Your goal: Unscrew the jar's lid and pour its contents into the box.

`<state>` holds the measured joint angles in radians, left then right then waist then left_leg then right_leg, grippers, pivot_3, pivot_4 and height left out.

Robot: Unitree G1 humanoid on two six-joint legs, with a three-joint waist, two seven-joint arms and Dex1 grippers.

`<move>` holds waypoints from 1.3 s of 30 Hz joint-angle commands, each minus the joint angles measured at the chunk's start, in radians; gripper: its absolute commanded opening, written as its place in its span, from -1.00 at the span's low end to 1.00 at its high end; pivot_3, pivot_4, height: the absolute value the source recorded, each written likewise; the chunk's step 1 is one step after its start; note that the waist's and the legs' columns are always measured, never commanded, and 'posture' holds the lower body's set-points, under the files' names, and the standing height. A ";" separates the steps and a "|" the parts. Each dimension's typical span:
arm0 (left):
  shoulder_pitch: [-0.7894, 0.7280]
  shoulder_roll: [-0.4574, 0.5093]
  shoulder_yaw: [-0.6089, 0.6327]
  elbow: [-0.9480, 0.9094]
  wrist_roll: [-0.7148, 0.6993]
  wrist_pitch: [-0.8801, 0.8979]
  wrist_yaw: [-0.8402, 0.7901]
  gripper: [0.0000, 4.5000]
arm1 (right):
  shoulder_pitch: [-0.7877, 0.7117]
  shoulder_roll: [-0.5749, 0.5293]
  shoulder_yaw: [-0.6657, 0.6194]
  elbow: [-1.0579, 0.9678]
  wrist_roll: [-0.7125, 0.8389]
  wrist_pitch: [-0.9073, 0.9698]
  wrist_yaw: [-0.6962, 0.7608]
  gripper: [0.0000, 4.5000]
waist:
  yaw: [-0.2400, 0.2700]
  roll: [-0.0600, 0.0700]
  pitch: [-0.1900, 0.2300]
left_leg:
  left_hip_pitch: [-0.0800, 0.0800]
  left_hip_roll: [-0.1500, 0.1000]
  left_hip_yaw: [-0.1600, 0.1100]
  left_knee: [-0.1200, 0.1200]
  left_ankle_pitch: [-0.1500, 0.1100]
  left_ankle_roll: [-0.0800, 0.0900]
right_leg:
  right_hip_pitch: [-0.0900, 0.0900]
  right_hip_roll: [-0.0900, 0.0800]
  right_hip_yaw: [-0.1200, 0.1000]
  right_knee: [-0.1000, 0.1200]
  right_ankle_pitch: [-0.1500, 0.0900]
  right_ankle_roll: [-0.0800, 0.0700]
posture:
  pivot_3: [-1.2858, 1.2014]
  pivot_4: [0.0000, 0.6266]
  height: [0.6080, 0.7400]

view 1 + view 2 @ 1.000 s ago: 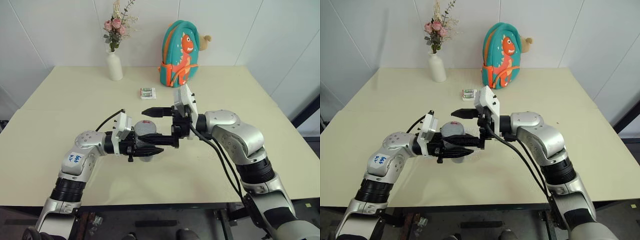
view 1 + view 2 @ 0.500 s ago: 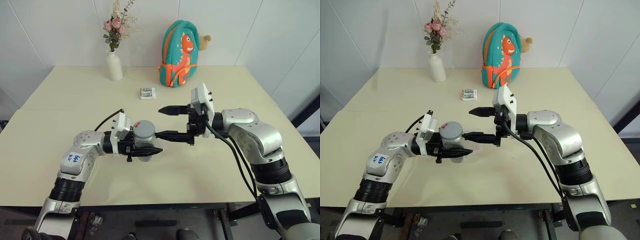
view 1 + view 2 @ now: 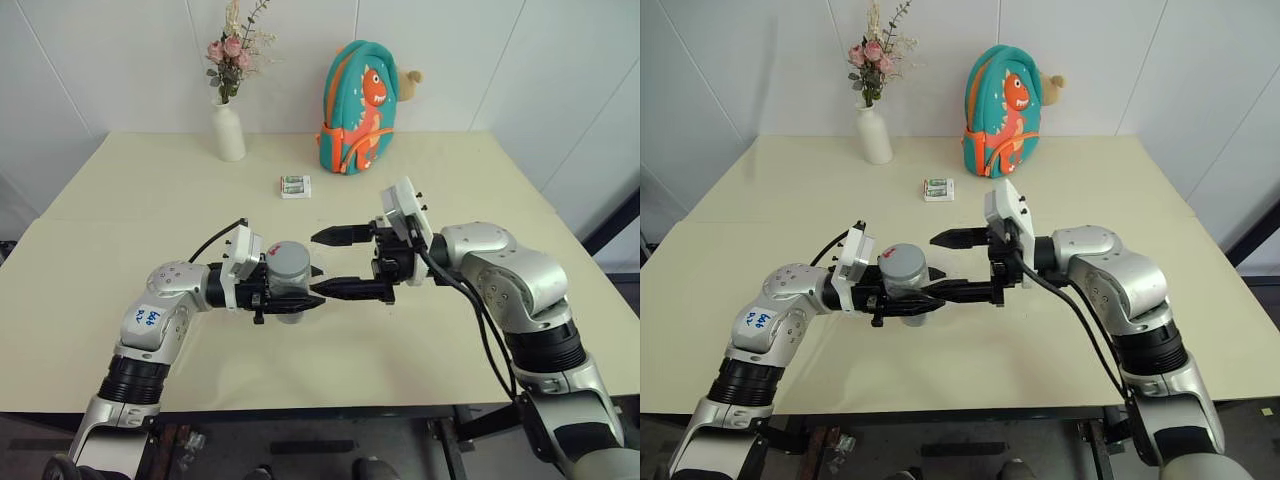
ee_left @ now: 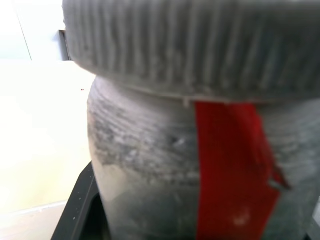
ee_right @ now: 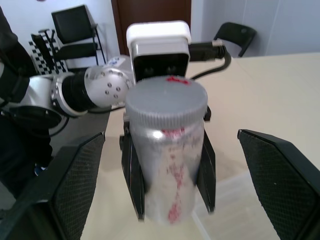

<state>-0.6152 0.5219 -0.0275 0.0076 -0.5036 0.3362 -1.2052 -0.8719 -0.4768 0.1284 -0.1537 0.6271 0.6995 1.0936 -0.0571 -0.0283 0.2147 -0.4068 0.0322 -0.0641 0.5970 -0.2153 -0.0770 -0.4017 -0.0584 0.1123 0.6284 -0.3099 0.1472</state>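
Nearest the robot, the left gripper (image 3: 300,297) is clamped on the body of the jar (image 3: 287,276) and holds it upright above the counter (image 3: 120,240), unmoved over the last second. The lid (image 5: 165,99) remains seated on the jar, red mark on top.

Just beyond, the right gripper (image 3: 338,262) has changed position: a second ago its fingers straddled the lid; it then drew away towards the robot's right, and now stands beside the jar with jaws spread wide, empty and level, pointing at the jar.

In my judgement this is a re-grip between turns, so unscrewing is unfinished and pouring has not begun.

The box (image 5: 235,200) appears in the right wrist view as a clear edge under the jar. The contents are hidden.

Further back lie a small packet (image 3: 295,185), a backpack (image 3: 360,105) and a vase (image 3: 229,130).
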 commanded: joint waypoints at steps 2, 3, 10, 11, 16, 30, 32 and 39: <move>0.003 0.003 0.002 -0.043 -0.014 -0.011 -0.010 -0.09 | -0.040 0.041 0.007 -0.022 -0.001 -0.013 -0.024 0.99 | 0.000 0.000 0.000 | 0.000 0.000 0.000 0.000 0.000 0.000 | 0.000 0.000 0.000 0.000 0.000 0.000 | 0.03 -0.52 1.00; 0.004 0.006 0.000 -0.042 -0.014 -0.010 -0.016 -0.09 | -0.046 0.054 0.013 -0.019 -0.002 -0.011 -0.029 0.99 | 0.000 0.000 0.000 | 0.000 0.000 0.000 0.000 0.000 0.000 | 0.000 0.000 0.000 0.000 0.000 0.000 | 0.03 -0.52 1.00; -0.008 0.007 0.004 -0.036 -0.012 -0.007 -0.019 -0.09 | -0.056 0.095 0.035 -0.013 -0.018 -0.014 -0.037 0.99 | 0.000 0.000 0.000 | 0.000 0.000 0.000 0.000 0.000 0.000 | 0.000 0.000 0.000 0.000 0.000 0.000 | 0.03 -0.52 1.00; -0.005 0.009 0.005 -0.037 -0.013 -0.007 -0.020 -0.09 | -0.056 0.099 0.036 -0.014 -0.019 -0.014 -0.037 0.99 | 0.000 0.000 0.000 | 0.000 0.000 0.000 0.000 0.000 0.000 | 0.000 0.000 0.000 0.000 0.000 0.000 | 0.03 -0.52 1.00; -0.003 0.007 0.003 -0.043 -0.013 -0.004 -0.015 -0.09 | -0.053 0.105 0.041 -0.014 -0.021 -0.016 -0.031 0.99 | 0.000 0.000 0.000 | 0.000 0.000 0.000 0.000 0.000 0.000 | 0.000 0.000 0.000 0.000 0.000 0.000 | 0.03 -0.52 1.00; 0.002 -0.001 0.002 -0.050 -0.015 -0.004 -0.005 -0.09 | -0.077 0.149 -0.025 -0.003 0.047 0.042 -0.089 0.14 | 0.000 0.000 0.000 | 0.000 0.000 0.000 0.000 0.000 0.000 | 0.000 0.000 0.000 0.000 0.000 0.000 | 0.03 -0.52 1.00; 0.003 0.000 0.003 -0.051 -0.016 -0.002 -0.003 -0.09 | -0.091 0.162 -0.082 -0.001 0.119 0.098 -0.116 0.14 | -0.001 0.000 0.000 | 0.000 0.000 0.000 0.000 0.000 0.000 | 0.000 0.000 0.000 0.000 0.000 0.000 | 0.03 -0.52 1.00; 0.020 0.009 0.012 -0.071 -0.021 0.004 0.005 -0.09 | -0.103 0.164 -0.254 -0.003 0.275 0.193 -0.260 0.14 | 0.000 0.000 0.000 | 0.000 0.000 -0.001 0.000 0.000 0.000 | 0.000 0.000 0.000 0.000 0.000 0.000 | 0.03 -0.52 1.00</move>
<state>-0.6044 0.5228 -0.0264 -0.0267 -0.5091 0.3407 -1.2021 -0.9692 -0.3039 -0.0686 -0.1285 0.8648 0.8921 0.8726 -0.0566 -0.0281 0.2148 -0.4069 0.0322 -0.0647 0.5966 -0.2153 -0.0771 -0.4017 -0.0585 0.1120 0.6285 -0.3100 0.1472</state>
